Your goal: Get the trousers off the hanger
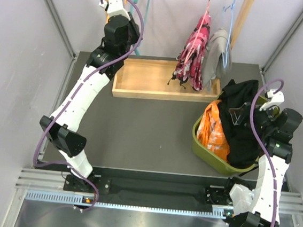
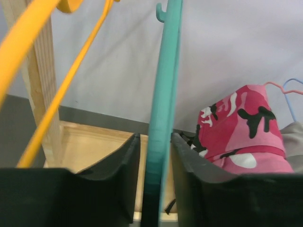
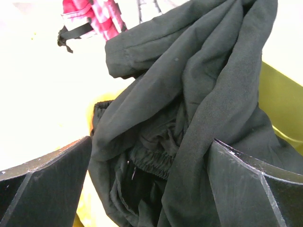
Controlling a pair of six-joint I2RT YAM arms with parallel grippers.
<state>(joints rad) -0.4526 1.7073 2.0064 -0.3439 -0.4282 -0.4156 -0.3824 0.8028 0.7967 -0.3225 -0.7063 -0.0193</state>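
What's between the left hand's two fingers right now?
A teal hanger, upright in the narrow gap of the left hand; the left wrist view shows it.

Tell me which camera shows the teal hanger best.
The left wrist view: the teal hanger runs close up through the middle of the frame, between the jaws. The top view shows only thin teal strips near its top edge, partly behind the left arm. The right wrist view does not show it.

Your left arm (image 1: pixel 81 93) is stretched far back; your right arm (image 1: pixel 272 173) reaches over the green basket.
The left gripper (image 2: pixel 154 142) is raised and pinches the teal hanger (image 2: pixel 163 94). The right gripper (image 3: pixel 150 142) points nearly sideways, jaws wide apart.
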